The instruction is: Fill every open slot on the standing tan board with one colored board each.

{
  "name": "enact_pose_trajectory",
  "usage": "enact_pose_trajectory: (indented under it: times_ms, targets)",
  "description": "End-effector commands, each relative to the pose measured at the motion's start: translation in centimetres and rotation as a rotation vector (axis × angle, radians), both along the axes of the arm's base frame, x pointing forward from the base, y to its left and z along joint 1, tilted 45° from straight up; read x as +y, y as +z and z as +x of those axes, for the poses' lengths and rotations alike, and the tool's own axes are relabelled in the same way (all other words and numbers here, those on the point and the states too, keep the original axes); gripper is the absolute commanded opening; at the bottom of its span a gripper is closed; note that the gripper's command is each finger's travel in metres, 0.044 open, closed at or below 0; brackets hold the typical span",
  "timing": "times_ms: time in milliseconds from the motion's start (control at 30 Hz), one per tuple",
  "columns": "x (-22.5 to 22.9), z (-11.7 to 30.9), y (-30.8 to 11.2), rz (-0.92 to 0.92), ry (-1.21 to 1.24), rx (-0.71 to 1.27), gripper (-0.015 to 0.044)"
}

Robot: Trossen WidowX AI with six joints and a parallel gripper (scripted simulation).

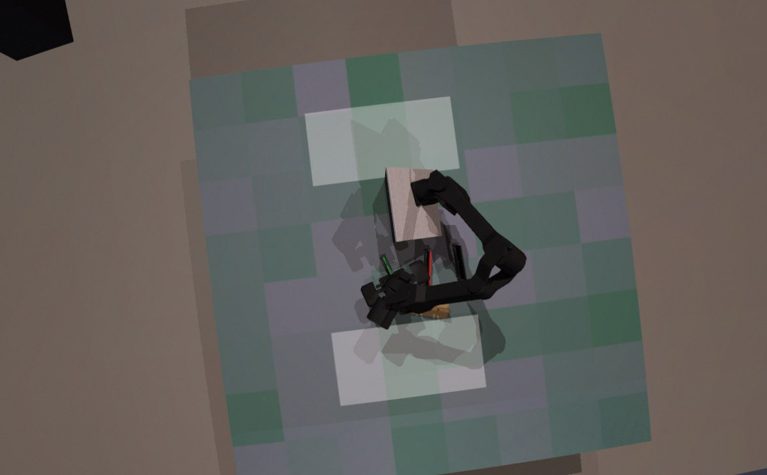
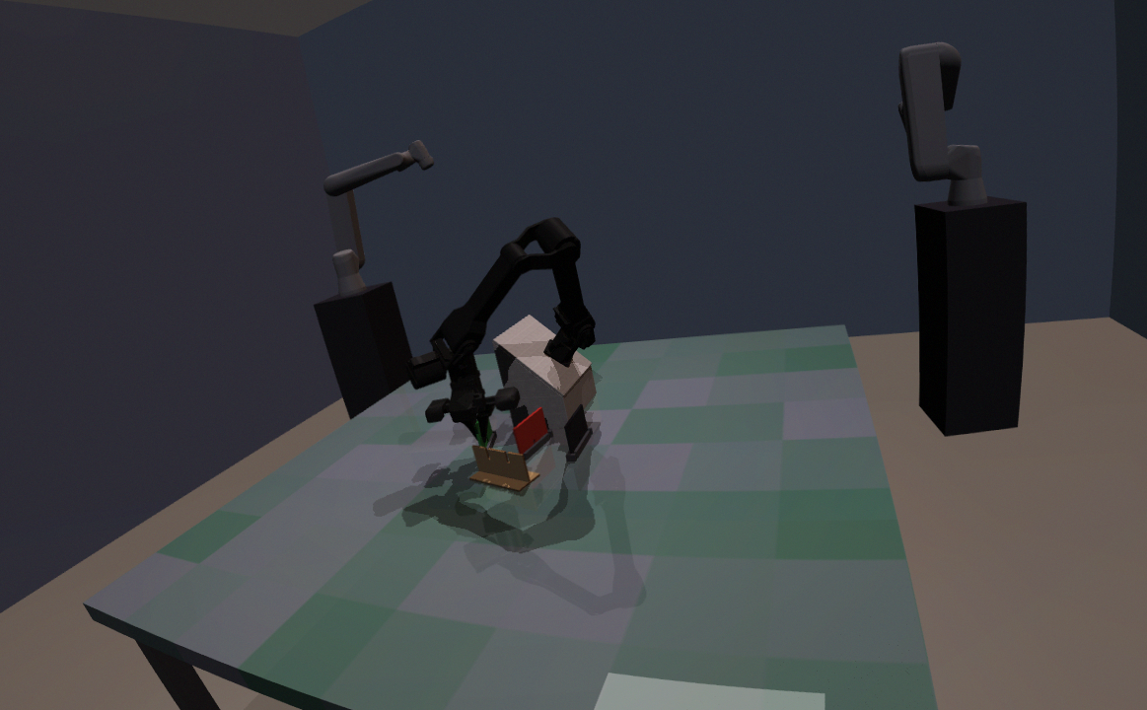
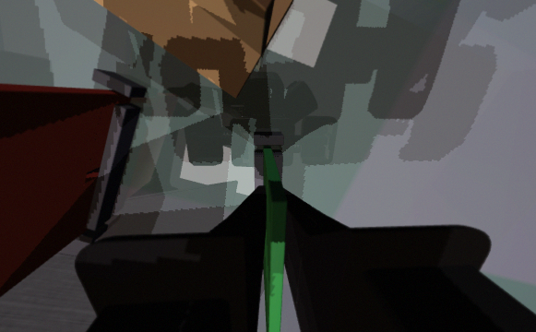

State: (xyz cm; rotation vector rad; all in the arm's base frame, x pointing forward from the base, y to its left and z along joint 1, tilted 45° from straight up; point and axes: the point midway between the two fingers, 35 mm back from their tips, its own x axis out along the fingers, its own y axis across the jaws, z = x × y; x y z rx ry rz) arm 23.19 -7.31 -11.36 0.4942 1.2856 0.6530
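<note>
Blue-grey walls close in around a pale brown floor (image 1: 96, 236) (image 2: 1027, 494), with a patchwork worktop (image 1: 586, 230) (image 2: 691, 600) of muted greens and mauves. Two grey robot arms (image 2: 374, 168) (image 2: 921, 114) stand on dark pedestals (image 2: 365, 344) (image 2: 969, 309) beyond its left and right edges in the exterior view. Well in from the worktop's edges, a black arm (image 1: 468, 206) (image 2: 488, 287) rises from over a pale block (image 1: 406, 218) (image 2: 533, 384) and bends down to its claw (image 1: 396, 288) (image 2: 481, 441) (image 3: 273, 190).

The claw is pinching the green board (image 1: 386, 265) (image 2: 478, 433) (image 3: 275, 258), one finger against each face. That board stands upright above its dark holder (image 3: 268, 138); whether it is fully seated there I cannot tell.

Near it, the red board (image 1: 430, 268) (image 2: 531, 431) (image 3: 41, 175) stands in its own holder (image 3: 113, 184), between the green board and a black board (image 1: 460, 262) (image 2: 575, 428). The standing tan board (image 1: 440, 311) (image 2: 502, 463) (image 3: 221, 37) is nearer the worktop's bottom edge than the red one in the top view. Seen from outside, its upper edge shows two open slots. The green board is apart from them.
</note>
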Motion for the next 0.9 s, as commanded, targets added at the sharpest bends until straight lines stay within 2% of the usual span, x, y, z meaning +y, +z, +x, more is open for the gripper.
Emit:
enact_pose_trajectory:
  times_ms: [0, 867]
  targets:
    - [-0.7, 0.0, 0.7, -0.005, -0.001, -0.005, 0.0000]
    - [-4.7, -0.8, 4.7, -0.007, -0.001, -0.004, 0.0000]
